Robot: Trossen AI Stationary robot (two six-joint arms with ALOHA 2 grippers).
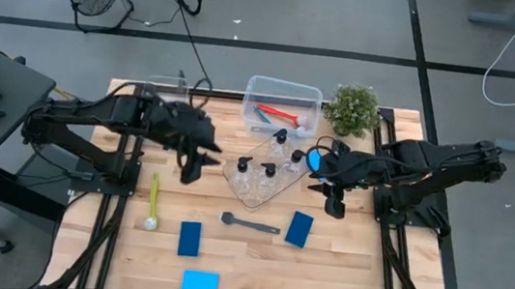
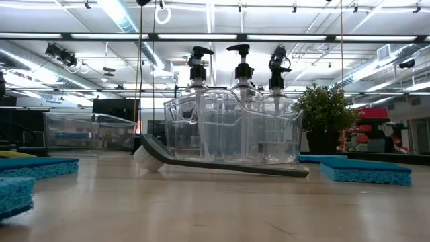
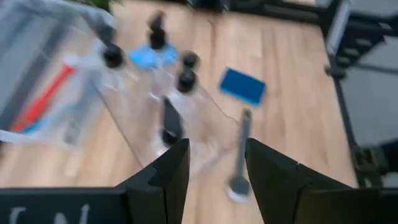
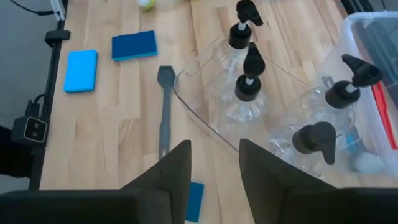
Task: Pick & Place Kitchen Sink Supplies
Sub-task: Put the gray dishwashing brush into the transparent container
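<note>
left gripper parted, empty | right gripper parted, empty | pump bottles labels unreadable

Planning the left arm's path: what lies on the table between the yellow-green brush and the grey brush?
Only bare wood in the high view: nothing lies between the yellow-green brush and the grey brush; the dark-blue sponge sits nearer the front edge.

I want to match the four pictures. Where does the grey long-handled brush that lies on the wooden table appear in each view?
High view: grey long-handled brush lies below the clear plastic tray of pump bottles, at centre.
Low view: brush lies across the middle, in front of the tray.
Left wrist view: brush sits right of centre.
Right wrist view: brush sits left of centre.
Shared landmark: the tray beside it.
</note>
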